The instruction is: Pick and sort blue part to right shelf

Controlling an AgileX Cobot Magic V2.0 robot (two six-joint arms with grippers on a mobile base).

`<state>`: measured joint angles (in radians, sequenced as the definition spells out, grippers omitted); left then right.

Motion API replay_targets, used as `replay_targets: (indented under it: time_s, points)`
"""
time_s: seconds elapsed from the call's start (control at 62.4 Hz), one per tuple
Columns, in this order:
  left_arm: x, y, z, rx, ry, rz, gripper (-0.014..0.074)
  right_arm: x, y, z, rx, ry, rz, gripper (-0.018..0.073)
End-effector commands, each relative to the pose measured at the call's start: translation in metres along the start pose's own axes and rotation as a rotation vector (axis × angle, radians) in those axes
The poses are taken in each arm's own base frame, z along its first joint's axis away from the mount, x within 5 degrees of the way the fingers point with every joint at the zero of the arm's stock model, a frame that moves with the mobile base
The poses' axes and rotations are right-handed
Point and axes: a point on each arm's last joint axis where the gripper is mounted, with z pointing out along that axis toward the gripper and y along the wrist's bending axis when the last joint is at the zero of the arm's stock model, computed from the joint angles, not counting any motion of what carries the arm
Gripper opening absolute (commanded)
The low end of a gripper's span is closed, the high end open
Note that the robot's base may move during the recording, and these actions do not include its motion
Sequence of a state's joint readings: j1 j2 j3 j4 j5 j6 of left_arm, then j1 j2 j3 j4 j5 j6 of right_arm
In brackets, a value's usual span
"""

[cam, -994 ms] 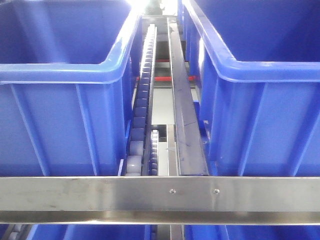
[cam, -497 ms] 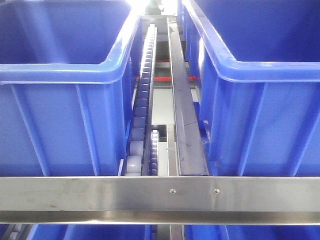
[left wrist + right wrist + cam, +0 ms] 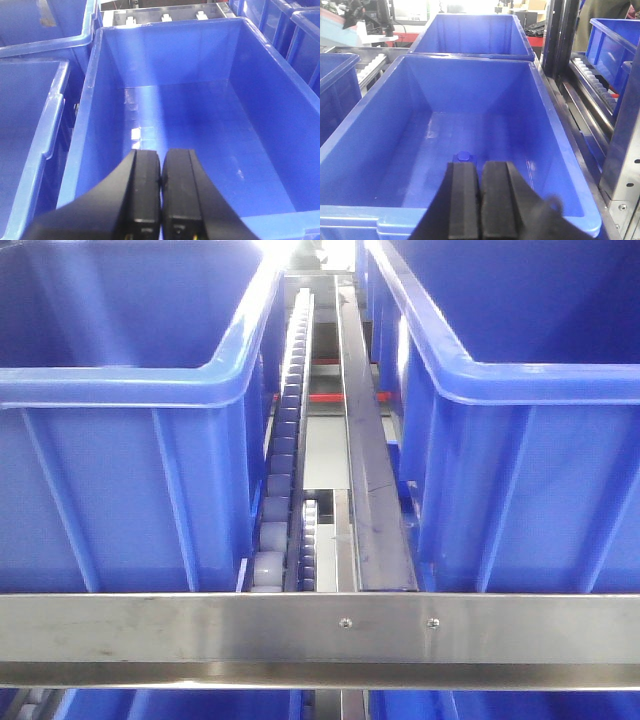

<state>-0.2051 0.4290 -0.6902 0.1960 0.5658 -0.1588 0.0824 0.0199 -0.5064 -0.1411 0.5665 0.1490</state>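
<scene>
In the front view the shelf rail crosses the bottom, blue bins on both sides. The left pincer is closed, empty, at lower centre over a bin. The right pincer is closed too; the blue part lies on the bin floor just above its tips.

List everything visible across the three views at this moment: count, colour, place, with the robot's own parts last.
Large bins: two in the front view, blue, on either side of the tracks; more in both wrist views.
Front rail: one, stainless steel, across the bottom of the front view.
Screws: two, silver, on the rail.
Roller tracks: grey, between the two bins.
Blue part: one, small and round, on the floor of the bin under the right gripper.
Left gripper: black, jaws together, above an empty bin.
Right gripper: black, jaws together, nothing held.
</scene>
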Motion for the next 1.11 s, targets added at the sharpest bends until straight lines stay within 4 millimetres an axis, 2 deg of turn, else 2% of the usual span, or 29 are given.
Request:
replay_targets:
  time_s: [0.0, 0.16, 0.241, 0.305, 0.545, 0.657, 0.786, 1.09]
  points:
    - [-0.015, 0.000, -0.003, 0.007, -0.101, 0.006, 0.0124, -0.016, 0.001, -0.001, -0.001, -0.108, -0.023, 0.0038]
    - [-0.006, 0.000, -0.009, 0.002, -0.130, -0.016, 0.0124, -0.016, 0.001, -0.001, -0.001, -0.108, -0.023, 0.0038]
    - [0.007, 0.001, -0.015, -0.015, -0.167, 0.008, 0.0124, -0.016, 0.001, -0.001, -0.001, -0.108, -0.023, 0.0038]
    - [0.024, 0.001, -0.019, -0.034, -0.209, 0.006, 0.0124, -0.016, 0.001, -0.001, -0.001, -0.108, -0.023, 0.0038]
    - [0.104, 0.000, -0.008, -0.095, -0.285, -0.052, 0.0124, -0.016, 0.001, -0.001, -0.001, -0.108, -0.023, 0.0038]
    - [0.132, 0.000, -0.002, -0.108, -0.307, -0.051, 0.0124, -0.016, 0.001, -0.001, -0.001, -0.108, -0.023, 0.0038]
    - [0.154, 0.000, 0.010, -0.113, -0.341, -0.057, 0.0124, -0.016, 0.001, -0.001, -0.001, -0.105, -0.023, 0.0038]
    - [0.157, 0.000, 0.011, -0.114, -0.322, -0.059, 0.0124, -0.013, 0.001, 0.000, 0.000, -0.094, -0.023, 0.0038]
